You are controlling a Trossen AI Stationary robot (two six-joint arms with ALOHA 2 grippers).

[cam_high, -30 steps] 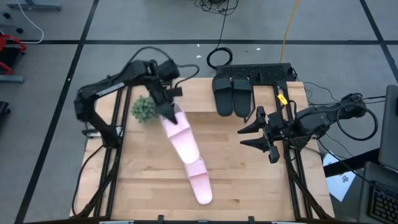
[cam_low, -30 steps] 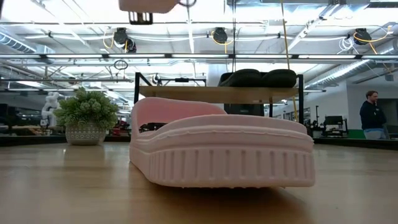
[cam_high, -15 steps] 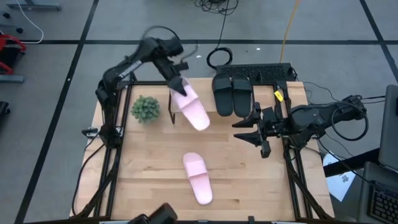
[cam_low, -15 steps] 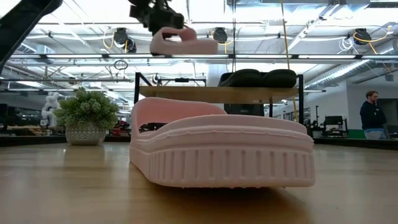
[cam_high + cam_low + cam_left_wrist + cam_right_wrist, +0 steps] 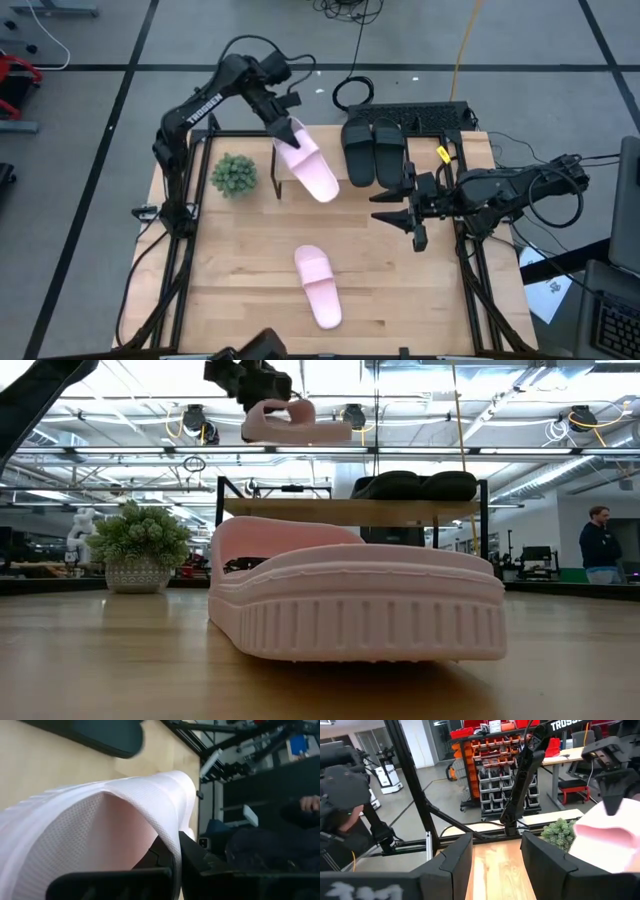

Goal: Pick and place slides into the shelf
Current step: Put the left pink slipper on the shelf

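My left gripper (image 5: 287,120) is shut on a light pink slide (image 5: 310,168), which hangs in the air above the left part of the shelf (image 5: 330,509). In the low view this slide (image 5: 290,422) is well above the plank. The black pair (image 5: 373,150) rests sole-down on the shelf's right half. The other pink slide (image 5: 318,286) lies sole-down on the table in the near middle. My right gripper (image 5: 406,211) hovers open with nothing between its fingers by the table's right side, pointing left. My left gripper pinches the pink slide's strap at its edge (image 5: 171,827), with one finger (image 5: 159,856) under the strap and the other (image 5: 200,865) outside it. The fingers slant down from the far left. The slide hangs clear of shelf and table, sole down and about level.
A small potted plant (image 5: 233,175) stands on the table left of the shelf. The shelf's black legs (image 5: 277,186) stand near the far edge. Cables and a dark mat (image 5: 420,115) lie on the floor beyond it. A person (image 5: 598,543) stands far off in the room.
My left gripper has carried the pink slide from over the table by the plant toward the far edge and to the right, to a spot above the shelf's left part, still shut on it. My right gripper has drifted a little toward the table's left.
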